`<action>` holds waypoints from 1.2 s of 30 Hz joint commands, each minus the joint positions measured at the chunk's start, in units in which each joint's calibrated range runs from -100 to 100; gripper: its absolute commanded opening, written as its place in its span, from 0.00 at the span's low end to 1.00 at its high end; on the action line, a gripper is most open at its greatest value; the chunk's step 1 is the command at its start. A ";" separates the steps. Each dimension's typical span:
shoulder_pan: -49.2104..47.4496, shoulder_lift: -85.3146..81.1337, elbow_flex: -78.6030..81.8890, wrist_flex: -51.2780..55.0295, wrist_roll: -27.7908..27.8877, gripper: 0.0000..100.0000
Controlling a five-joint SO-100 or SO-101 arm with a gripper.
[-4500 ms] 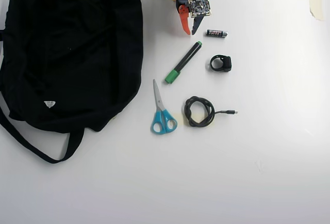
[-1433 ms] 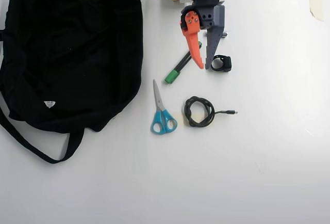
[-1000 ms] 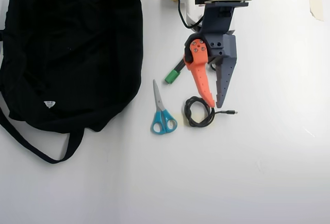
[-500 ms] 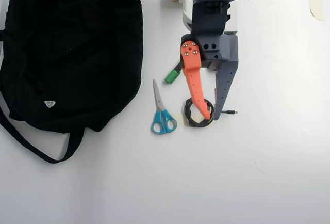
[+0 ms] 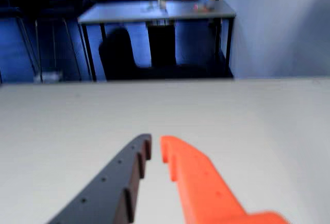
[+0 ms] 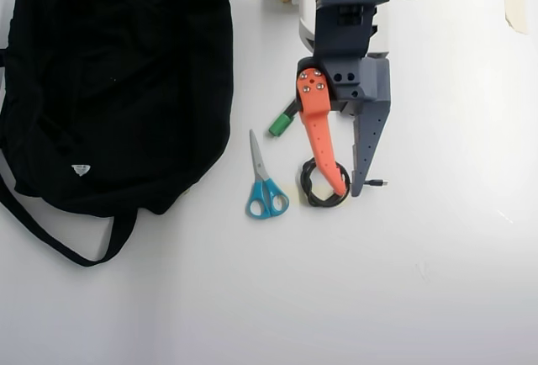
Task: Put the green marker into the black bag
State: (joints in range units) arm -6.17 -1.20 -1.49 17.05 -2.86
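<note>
Green marker (image 6: pixel 281 123): lies on the white table in the overhead view, slanting from its green cap at the lower left up toward the right; only the cap end shows, the rest of the barrel is hidden under the arm. It sits between the bag and the arm, just right of the bag's edge and above the scissors.

Black bag (image 6: pixel 109 79): fills the left part of the overhead view, lying flat and slumped, a small white triangular tag low on its left side, long straps trailing off toward the lower left. It is apart from the marker, with a strip of bare table between them.

Gripper (image 6: pixel 349 190): reaches down the overhead view from the arm's base at the top edge, one orange finger on the left and one dark grey finger on the right. The tips stand slightly apart with a narrow gap, and nothing is held between them. In the wrist view (image 5: pixel 154 149) the same two fingers point out over bare table, tips close but not touching.

Cable (image 6: pixel 313 182): a black coil with a loose plug end running right; the orange fingertip lies over its right side.

Scissors (image 6: pixel 264 184): blue handles, blades pointing up, just left of the cable and below the marker's cap.

Table (image 6: pixel 437 256): white, bare in the right and lower parts.
</note>
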 commanded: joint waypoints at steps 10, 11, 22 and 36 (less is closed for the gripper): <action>-0.86 -4.36 2.75 16.37 0.13 0.02; -0.86 -5.02 2.39 20.94 0.18 0.02; -1.46 -7.59 2.30 62.37 -0.39 0.02; -0.86 -7.34 2.30 78.39 -0.45 0.02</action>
State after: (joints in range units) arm -7.27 -6.02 2.83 93.73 -3.15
